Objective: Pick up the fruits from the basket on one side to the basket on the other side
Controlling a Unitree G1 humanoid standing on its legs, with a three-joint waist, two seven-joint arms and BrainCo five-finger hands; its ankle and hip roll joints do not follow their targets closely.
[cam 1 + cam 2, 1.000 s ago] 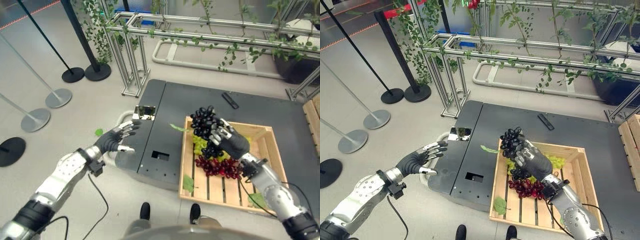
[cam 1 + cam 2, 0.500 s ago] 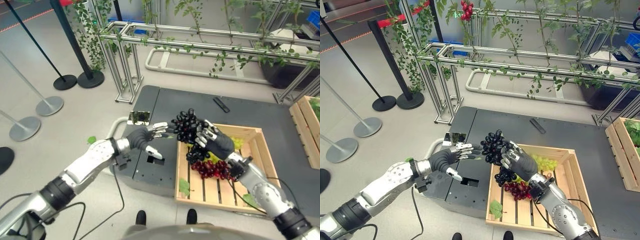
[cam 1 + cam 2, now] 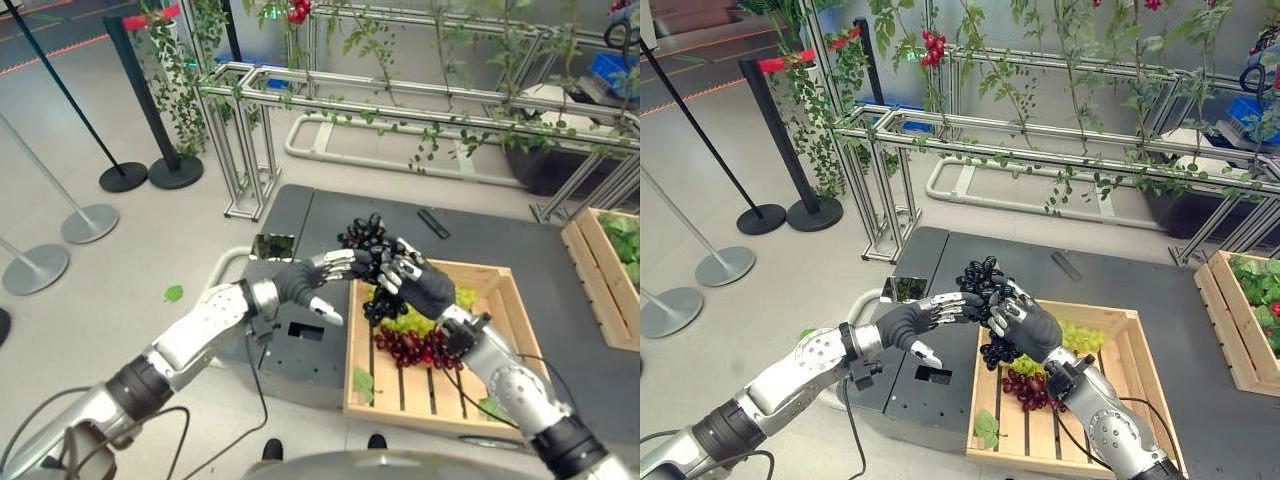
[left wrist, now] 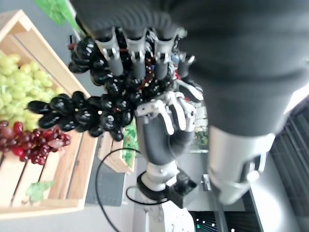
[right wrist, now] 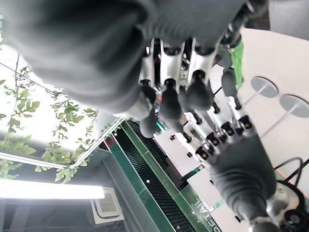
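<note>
I see glossy black grapes [image 3: 366,240] clutched in my right hand [image 3: 418,288] above the slatted wooden crate [image 3: 520,318]. My left hand [image 3: 300,282] reaches in, straight fingers [image 4: 136,54] touching the bunch.

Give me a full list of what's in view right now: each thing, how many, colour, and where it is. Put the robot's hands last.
Black grapes: one bunch, black, held up between both hands over the near crate's left edge.
Green grapes: one bunch, green, inside the near crate.
Red grapes: one bunch, dark red, inside the near crate, in front of the green ones.
Near crate: one, pale wood, on the dark platform.
Far crate: one, pale wood, at the right edge, with greenery inside.
Platform: one, dark grey, on the floor.
Barrier posts: several, round bases, on the left.
Left hand: fingers touching the black grapes.
Right hand: curled round the black grapes.
</note>
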